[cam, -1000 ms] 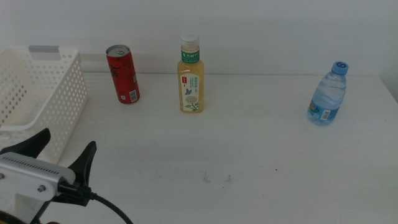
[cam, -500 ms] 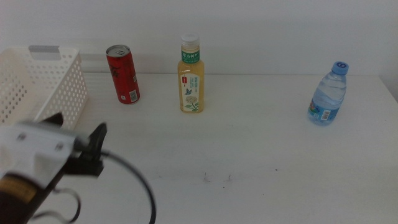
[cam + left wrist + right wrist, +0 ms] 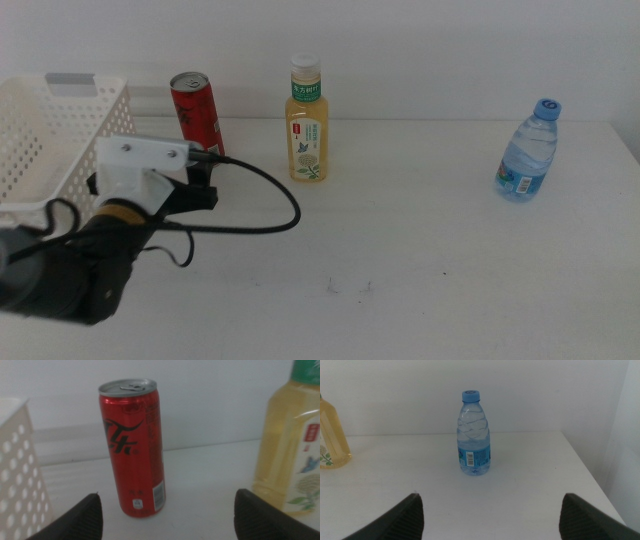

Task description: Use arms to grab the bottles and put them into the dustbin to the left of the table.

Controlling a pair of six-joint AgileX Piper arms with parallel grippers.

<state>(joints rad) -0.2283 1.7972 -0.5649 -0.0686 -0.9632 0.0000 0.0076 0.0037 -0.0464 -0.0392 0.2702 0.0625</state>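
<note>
The left gripper, jaws spread wide, hovered just near of the upright red soda can, right of the dustbin. Its script logo was visible. The right gripper, also spread, faced the barcoded water bottle.

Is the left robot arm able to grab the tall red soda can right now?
Probably yes. The left gripper is open, facing the upright red soda can, with only bare white table between them.
</note>
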